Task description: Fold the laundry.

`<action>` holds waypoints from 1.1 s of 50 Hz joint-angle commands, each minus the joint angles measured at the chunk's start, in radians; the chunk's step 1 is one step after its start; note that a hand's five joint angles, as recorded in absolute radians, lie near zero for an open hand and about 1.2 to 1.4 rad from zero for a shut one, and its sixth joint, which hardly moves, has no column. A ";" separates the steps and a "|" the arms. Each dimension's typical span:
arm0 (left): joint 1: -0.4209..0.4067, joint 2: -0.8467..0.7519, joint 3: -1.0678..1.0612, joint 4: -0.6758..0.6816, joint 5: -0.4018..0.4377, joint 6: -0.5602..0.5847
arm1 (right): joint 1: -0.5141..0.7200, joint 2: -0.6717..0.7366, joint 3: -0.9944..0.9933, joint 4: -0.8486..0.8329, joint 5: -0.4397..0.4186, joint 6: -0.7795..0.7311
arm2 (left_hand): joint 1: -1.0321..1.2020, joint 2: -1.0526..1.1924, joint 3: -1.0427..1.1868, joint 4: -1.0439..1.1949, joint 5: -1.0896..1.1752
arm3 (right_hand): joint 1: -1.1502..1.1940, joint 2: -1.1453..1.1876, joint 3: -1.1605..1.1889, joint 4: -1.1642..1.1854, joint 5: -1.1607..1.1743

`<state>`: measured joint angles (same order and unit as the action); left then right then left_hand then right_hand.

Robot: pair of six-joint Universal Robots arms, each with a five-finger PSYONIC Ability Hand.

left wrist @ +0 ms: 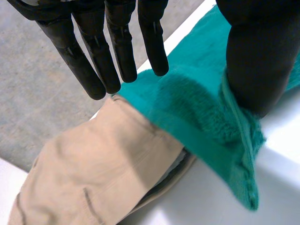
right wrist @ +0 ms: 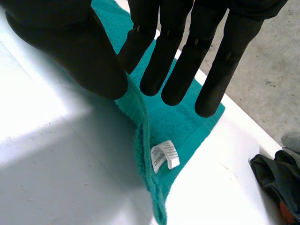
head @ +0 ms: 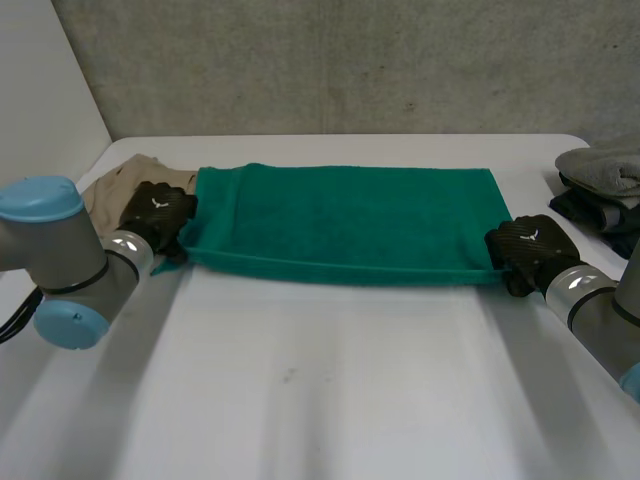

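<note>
Between the left robot hand (head: 158, 213) and the right robot hand (head: 528, 245), the green towel (head: 345, 220) lies spread on the tabletop (head: 320, 380). Each robot hand pinches a near corner of it. A tan cloth (left wrist: 98, 164) lies just beside the left robot hand's fingertips.

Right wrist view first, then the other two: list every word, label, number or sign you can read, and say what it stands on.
White tag sewn at the edge of the green towel: lines of print, too small to read.
Apart from a small white logo on the back of each robot hand, nothing else in the three views bears any words, numbers or signs.
</note>
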<state>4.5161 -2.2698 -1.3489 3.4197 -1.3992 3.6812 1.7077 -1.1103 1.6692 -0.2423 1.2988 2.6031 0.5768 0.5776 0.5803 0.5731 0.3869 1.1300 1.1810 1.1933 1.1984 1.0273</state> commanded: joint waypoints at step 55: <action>-0.002 0.076 0.083 -0.234 0.069 -0.056 | -0.096 0.161 -0.203 0.308 -0.047 -0.047 | 0.819 0.819 0.816 0.823 0.835 | -0.483 -0.534 -0.546 -0.551 -0.555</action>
<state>4.5163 -2.1949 -1.2794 3.2035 -1.3183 3.6343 1.6034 -0.9712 1.4724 0.0732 1.2493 2.5844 1.1754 1.1947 1.1878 1.1948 0.9871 0.6242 0.6080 0.6043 0.6131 0.4006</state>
